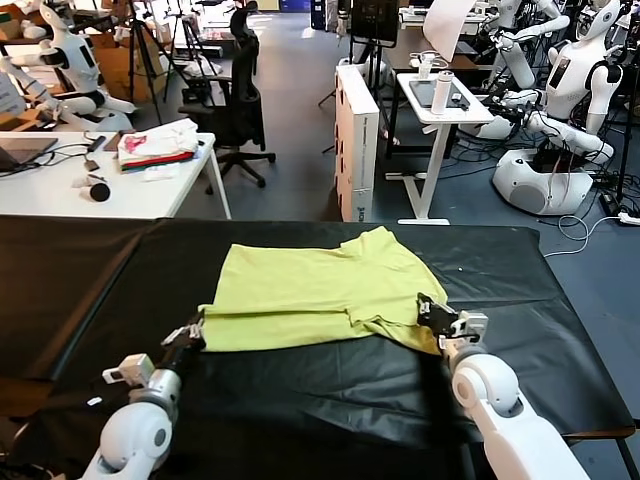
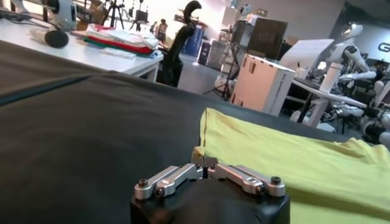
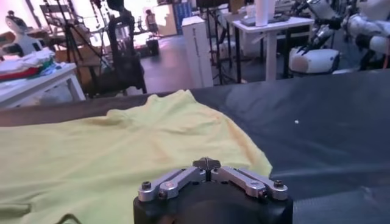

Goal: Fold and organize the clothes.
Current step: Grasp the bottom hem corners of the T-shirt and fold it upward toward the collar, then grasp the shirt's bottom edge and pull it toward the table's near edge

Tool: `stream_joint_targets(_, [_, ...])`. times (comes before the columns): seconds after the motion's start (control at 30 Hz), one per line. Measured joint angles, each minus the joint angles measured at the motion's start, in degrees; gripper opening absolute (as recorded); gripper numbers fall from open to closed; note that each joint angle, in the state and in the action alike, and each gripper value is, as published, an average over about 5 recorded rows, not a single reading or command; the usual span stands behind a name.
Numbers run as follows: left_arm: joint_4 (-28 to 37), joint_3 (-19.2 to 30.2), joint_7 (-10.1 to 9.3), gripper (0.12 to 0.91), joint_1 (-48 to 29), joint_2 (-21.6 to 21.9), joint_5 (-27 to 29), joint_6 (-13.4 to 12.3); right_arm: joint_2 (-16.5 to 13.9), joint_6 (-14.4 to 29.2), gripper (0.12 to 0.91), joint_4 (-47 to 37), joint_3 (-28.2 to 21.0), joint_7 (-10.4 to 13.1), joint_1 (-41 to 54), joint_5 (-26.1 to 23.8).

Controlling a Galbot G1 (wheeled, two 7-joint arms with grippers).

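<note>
On the black table (image 1: 560, 300) the yellow T-shirt (image 1: 310, 290) lies partly folded, its near-left corner right at the left gripper (image 1: 193, 331) and its near-right edge at the right gripper (image 1: 433, 314), with the left gripper nearly closed, though I cannot tell the right one's finger position.

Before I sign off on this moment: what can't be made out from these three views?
- T-shirt's underside and any print: hidden by its own folded cloth.
- Right gripper's finger position: cannot be told from these views.
- Near edge of the table: cannot be made out between the arms in the head view.
</note>
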Motion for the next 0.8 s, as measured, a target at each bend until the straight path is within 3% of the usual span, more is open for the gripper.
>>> stream_joint_targets(0.07, [-1.4,-0.8,-0.60,0.522,1.2,-0.2,-0.1,0.2,-2.2,-0.4,0.877,2.5,1.3,-0.2,-2.4,0.0])
stream_joint_targets(0.2, [-4.9,-1.7,-1.22,0.775,4.4,-0.9,0.4,0.7,-6.5,-0.8,0.904,6.6,4.4,-1.1,-8.0,0.0])
stream_joint_targets(0.3, [-7.2,-1.6,-1.44,0.882,6.9,-1.5,1.1,1.0,-9.0,-0.8,0.907,8.7,6.9,-2.0,-12.7,0.1])
stream_joint_targets(0.57, [-8.5,-0.7,-1.43,0.907,10.6,-3.6,3.4,1.0,-10.7,-0.6,0.896,9.4,8.7,-3.9,-17.6,-0.1])
stream_joint_targets(0.67, [-8.0,-0.7,-1.37,0.907,10.8,-3.8,3.6,0.9,-10.9,-0.6,0.830,9.3,8.3,-4.1,-17.7,-0.5])
stream_joint_targets(0.8, [-7.5,-0.8,-1.27,0.907,10.9,-3.9,3.5,0.7,-11.1,-0.6,0.650,9.1,7.7,-4.5,-17.7,-0.9])
